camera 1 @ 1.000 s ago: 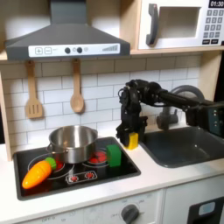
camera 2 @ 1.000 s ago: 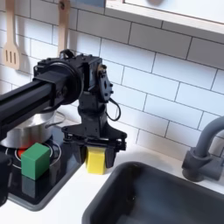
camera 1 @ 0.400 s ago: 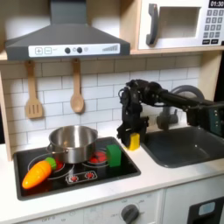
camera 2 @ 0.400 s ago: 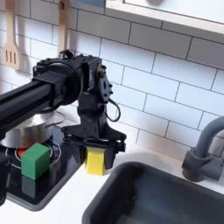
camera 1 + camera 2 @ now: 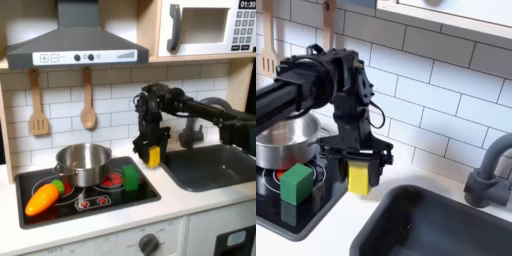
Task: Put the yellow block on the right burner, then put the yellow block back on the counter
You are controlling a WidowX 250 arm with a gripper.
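The yellow block (image 5: 153,157) (image 5: 358,179) hangs just above the off-white counter (image 5: 190,202) (image 5: 351,222), at the strip between the black hob (image 5: 92,200) and the sink. My gripper (image 5: 152,153) (image 5: 358,172) is shut on the yellow block, its dark fingers (image 5: 332,158) pressing either side. The block's underside is a little clear of the surface. On the hob's right burner (image 5: 112,184) stands a green block (image 5: 130,178) (image 5: 297,183), left of my gripper in both exterior views.
A steel pot (image 5: 83,160) (image 5: 284,147) stands on the hob behind the green block, and an orange toy carrot (image 5: 42,197) lies at its front left. The dark sink (image 5: 215,165) (image 5: 446,225) and faucet (image 5: 492,168) are to the right. A spatula (image 5: 38,105) and spoon (image 5: 88,100) hang on the tiled wall.
The gripper has risen with the yellow block, lifting it off the counter. The arm's upper links have swung up.
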